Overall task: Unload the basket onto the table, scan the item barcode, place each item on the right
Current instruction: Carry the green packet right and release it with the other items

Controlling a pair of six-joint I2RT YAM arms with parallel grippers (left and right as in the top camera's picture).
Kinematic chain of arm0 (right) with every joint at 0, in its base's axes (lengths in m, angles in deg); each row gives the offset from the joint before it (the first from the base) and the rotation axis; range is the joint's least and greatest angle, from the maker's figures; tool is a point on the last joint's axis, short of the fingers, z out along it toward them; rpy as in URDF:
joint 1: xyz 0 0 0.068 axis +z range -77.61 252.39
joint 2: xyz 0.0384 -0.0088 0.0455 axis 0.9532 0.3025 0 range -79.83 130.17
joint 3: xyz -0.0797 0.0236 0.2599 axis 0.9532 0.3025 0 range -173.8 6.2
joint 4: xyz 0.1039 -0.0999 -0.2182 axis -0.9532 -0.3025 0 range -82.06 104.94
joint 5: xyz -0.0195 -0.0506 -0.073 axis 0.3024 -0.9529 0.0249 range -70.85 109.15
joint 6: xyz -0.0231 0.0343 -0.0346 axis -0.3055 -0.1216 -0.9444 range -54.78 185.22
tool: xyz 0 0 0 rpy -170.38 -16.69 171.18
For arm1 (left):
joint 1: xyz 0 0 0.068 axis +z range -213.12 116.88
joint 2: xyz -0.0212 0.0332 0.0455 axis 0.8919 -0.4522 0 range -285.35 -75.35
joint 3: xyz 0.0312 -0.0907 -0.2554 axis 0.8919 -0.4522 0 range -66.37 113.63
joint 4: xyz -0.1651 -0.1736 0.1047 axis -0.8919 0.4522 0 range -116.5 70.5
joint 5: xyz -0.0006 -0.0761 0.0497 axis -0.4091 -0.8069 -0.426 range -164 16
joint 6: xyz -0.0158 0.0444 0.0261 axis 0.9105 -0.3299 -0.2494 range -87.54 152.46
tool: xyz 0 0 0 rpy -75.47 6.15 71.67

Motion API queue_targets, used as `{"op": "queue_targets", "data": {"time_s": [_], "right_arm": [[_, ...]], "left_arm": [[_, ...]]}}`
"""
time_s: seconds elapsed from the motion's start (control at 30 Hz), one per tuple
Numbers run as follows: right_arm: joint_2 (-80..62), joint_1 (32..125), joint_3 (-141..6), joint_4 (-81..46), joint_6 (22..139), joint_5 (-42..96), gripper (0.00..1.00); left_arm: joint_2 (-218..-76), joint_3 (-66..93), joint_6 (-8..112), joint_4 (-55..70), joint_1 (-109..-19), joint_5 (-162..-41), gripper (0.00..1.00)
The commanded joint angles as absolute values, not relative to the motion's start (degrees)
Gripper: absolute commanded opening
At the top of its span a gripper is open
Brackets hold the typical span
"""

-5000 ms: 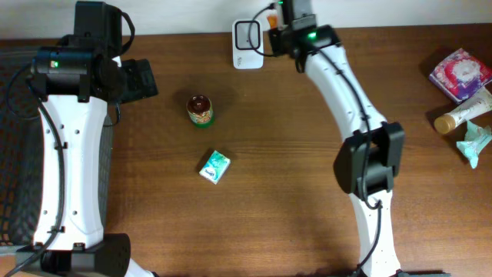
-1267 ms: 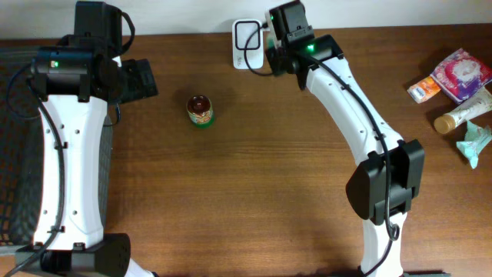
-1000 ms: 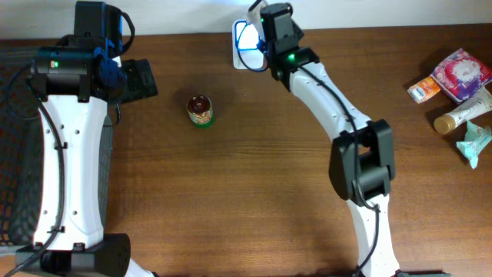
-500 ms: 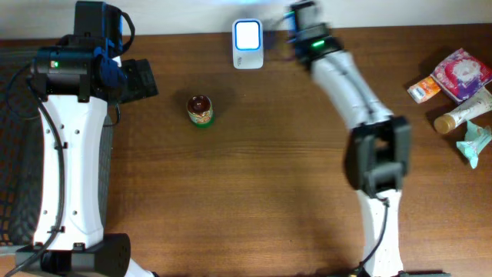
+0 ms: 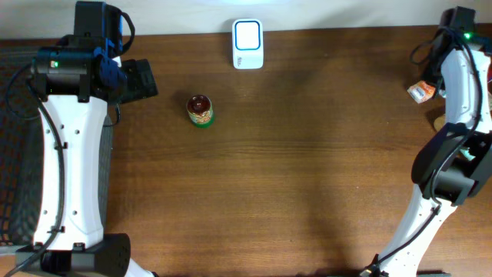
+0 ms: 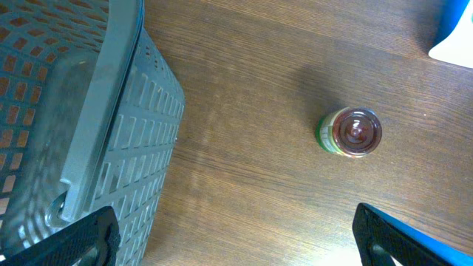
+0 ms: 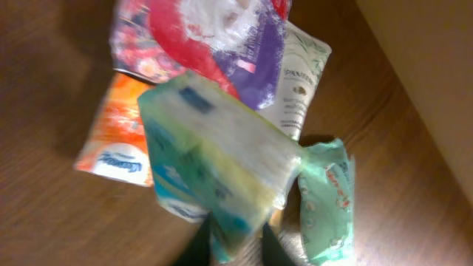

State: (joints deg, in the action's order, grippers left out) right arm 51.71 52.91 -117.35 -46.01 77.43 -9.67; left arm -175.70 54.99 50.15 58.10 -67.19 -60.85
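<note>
The item, a green and white pack [image 7: 214, 155], hangs between the dark fingers of my right gripper [image 7: 235, 247], above a pile of goods at the table's far right. The fingers stand slightly apart at its lower end. The pack looks smeared, while the things behind it are sharper. Overhead, the right arm's wrist [image 5: 460, 18] is at the top right corner and hides the pack. The white scanner [image 5: 247, 44] stands at the back edge, its window lit. My left gripper [image 6: 236, 240] is wide open and empty, near the basket.
Under the pack lie an orange packet [image 7: 111, 159], a red and purple pouch [image 7: 207, 37], a white tube [image 7: 299, 81] and a green wipes pack [image 7: 329, 199]. A small green jar [image 5: 200, 110] stands left of centre. The grey basket [image 6: 96, 111] fills the left edge.
My right arm swung from the scanner to the far right corner, carrying the pack over the pile. Its fingers have parted. The left arm has not moved.
</note>
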Motion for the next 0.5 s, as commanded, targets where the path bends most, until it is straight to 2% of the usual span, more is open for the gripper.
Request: {"op": "queue_targets", "data": {"time_s": [0.0, 0.1, 0.27, 0.37, 0.47], "right_arm": [[50.9, 52.2, -116.7, -45.8, 78.2, -9.3, 0.99], [50.9, 53.1, -116.7, -45.5, 78.2, 2.9, 0.99], [50.9, 57.5, -116.7, -44.0, 77.5, 38.0, 0.99], [50.9, 63.0, -116.7, -44.4, 77.5, 50.1, 0.99], [50.9, 72.3, -116.7, -42.0, 77.5, 51.5, 0.99]], "left_arm": [[-175.5, 55.5, 49.5, 58.2, -67.1, -60.2, 0.99], [-175.5, 55.5, 49.5, 58.2, -67.1, -60.2, 0.99], [-175.5, 55.5, 49.5, 58.2, -67.1, -60.2, 0.99], [-175.5, 55.5, 49.5, 58.1, -67.1, -60.2, 0.99], [-175.5, 55.5, 49.5, 58.1, -67.1, -60.2, 0.99]]}}
